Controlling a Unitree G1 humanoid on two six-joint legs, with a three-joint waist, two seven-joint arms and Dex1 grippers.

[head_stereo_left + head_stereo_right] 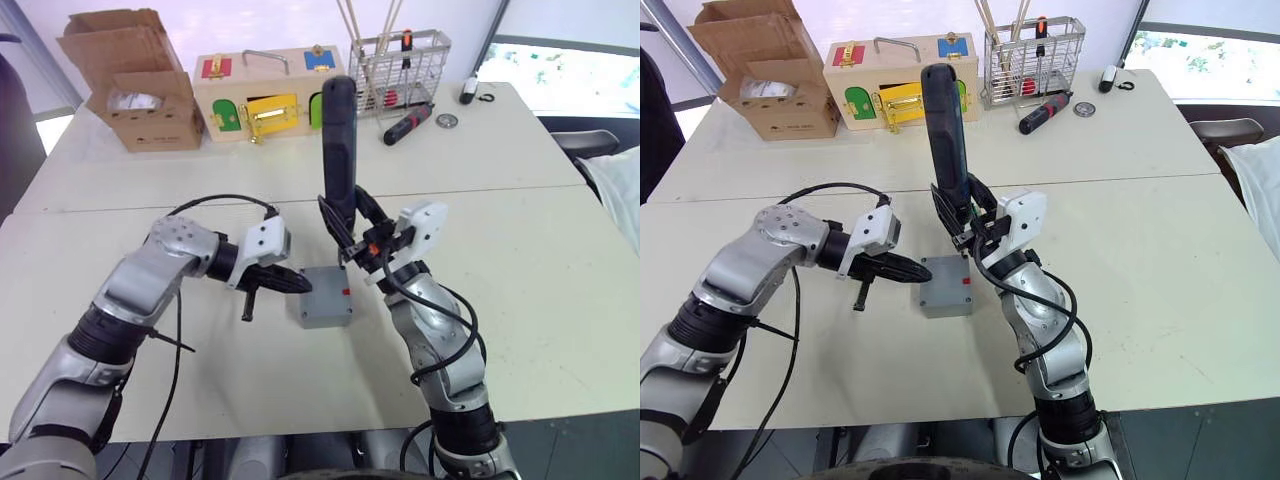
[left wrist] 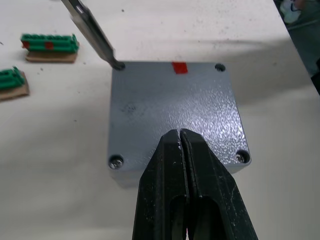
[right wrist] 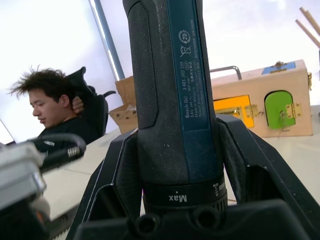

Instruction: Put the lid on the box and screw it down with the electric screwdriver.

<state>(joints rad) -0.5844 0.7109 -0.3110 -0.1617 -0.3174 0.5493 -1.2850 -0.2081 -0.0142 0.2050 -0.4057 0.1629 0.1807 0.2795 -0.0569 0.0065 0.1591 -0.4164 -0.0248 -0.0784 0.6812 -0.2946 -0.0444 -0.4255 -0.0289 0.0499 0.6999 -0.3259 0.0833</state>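
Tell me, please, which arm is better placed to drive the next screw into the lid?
The right. Its gripper already holds the electric screwdriver upright, with the bit at a corner hole of the lid. The left gripper is shut with its tips pressing down on the lid, steadying it.

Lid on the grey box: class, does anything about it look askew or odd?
Nothing stands out. The lid sits square on the box, screws show in its corners, and the screwdriver bit meets one corner hole.

Silver jointed arms — black cables looped alongside, white wrist housings, black-fingered left pincer (image 1: 275, 282).
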